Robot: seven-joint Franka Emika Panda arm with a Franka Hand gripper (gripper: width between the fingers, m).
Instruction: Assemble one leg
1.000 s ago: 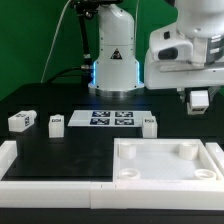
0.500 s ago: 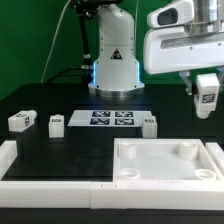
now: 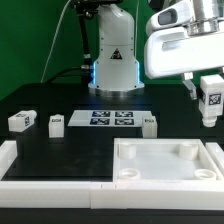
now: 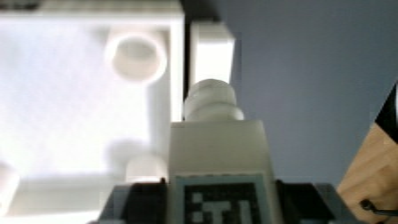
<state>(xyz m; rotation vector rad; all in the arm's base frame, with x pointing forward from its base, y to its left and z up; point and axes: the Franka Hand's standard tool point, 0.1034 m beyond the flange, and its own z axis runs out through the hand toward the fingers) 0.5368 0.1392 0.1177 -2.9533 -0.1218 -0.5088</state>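
My gripper (image 3: 210, 98) is at the exterior view's right, above the table, shut on a white leg (image 3: 211, 102) with a black-and-white tag on its face. The leg hangs upright in the air, above and behind the right far corner of the large white tray-like piece (image 3: 168, 172). In the wrist view the held leg (image 4: 217, 135) fills the middle, its tag between my dark fingers (image 4: 139, 200), and its rounded tip points over the tray piece's edge (image 4: 210, 55) beside a round corner socket (image 4: 135, 55). Three more legs lie on the table (image 3: 22, 121), (image 3: 57, 123), (image 3: 148, 124).
The marker board (image 3: 112, 119) lies flat at the back middle of the black table. A white rim (image 3: 50, 180) runs along the table's front and left. The robot base (image 3: 112, 60) stands behind the board.
My gripper has risen and shifted toward the exterior view's right with the leg, which now shows its tag more fully and hangs higher above the table.
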